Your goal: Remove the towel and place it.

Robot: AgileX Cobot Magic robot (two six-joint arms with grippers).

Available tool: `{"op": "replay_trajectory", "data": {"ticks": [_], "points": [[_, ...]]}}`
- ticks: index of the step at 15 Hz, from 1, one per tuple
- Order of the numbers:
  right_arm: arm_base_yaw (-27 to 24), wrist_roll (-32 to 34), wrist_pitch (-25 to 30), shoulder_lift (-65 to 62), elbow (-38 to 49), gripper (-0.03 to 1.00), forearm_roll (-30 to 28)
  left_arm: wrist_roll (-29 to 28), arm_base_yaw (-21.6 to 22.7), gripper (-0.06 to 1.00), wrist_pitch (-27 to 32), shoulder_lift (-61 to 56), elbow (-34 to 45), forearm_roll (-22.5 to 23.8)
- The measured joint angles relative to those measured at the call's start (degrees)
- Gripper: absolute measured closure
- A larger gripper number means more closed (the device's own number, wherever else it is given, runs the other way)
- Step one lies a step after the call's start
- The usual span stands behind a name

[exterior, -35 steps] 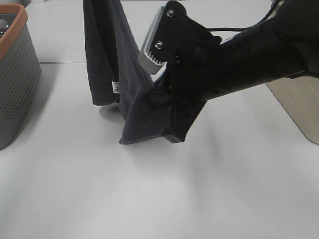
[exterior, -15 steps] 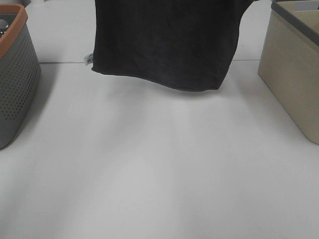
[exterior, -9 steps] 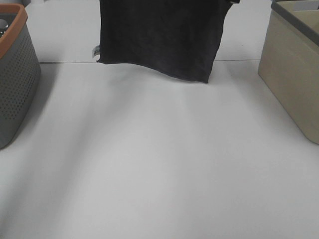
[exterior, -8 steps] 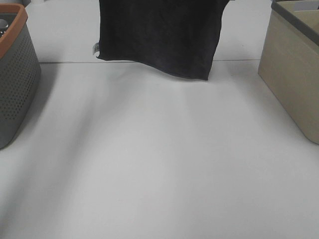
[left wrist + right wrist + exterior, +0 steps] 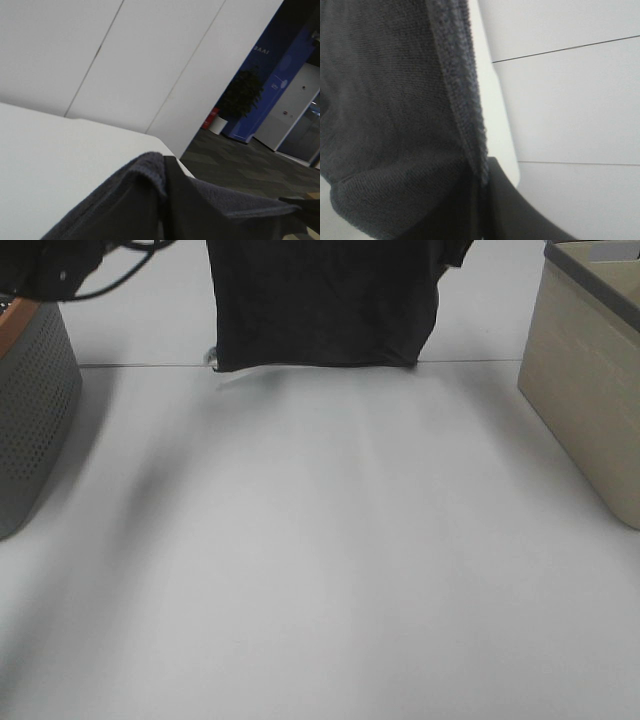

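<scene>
Now towel (image 5: 320, 300) hangs narrower, lower edge level

— That towel (image 5: 320, 300) is cloth, right?
— Terry: soft, nubbly, completely matt.
— And the table (image 5: 320, 570)?
— Smooth white, matt, with barely a sheen. The grey basket (image 5: 40, 410) looks like perforated plastic, also matt. The beige bin (image 5: 580, 410) has a dull, faintly lined face.

Towel (image 5: 320, 300), dark, hanging: 1, bearing 1 small white tag (image 5: 212, 357) at a lower corner.
Baskets: 2, namely 1 grey basket (image 5: 35, 410), perforated, orange-rimmed, and 1 beige basket (image 5: 585, 390), dark-rimmed.
Tabletop (image 5: 320, 570), white: 1.
Black arm (image 5: 60, 265) with cables, seen in part: 1.
</scene>
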Motion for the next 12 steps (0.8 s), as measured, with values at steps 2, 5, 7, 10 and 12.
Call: {"op": "replay_trajectory", "data": {"ticks": [2, 5, 7, 10, 12], "points": [[0.0, 0.0, 0.6, -3.3, 7.9, 0.95, 3.2, 0.0, 0.0, 0.94, -9.3, -0.3, 11.1, 0.1], [0.0, -0.2, -1.5, -9.7, 22.6, 0.95, 6.6, 0.1, -0.2, 0.94, -15.4, -2.3, 24.4, 2.5], [0.1, -0.2, -3.0, -11.1, 29.2, 0.95, 10.0, 1.2, -0.3, 0.94, -16.1, -4.7, 30.8, 3.6], [0.3, -1.9, -6.3, -11.1, 38.2, 0.95, 10.9, 1.7, -0.4, 0.94, -16.4, -7.1, 39.2, 6.5], [0.3, -2.9, -8.8, -11.2, 42.6, 0.95, 10.9, 1.7, -0.4, 0.94, -16.5, -7.5, 43.1, 7.6]]}}
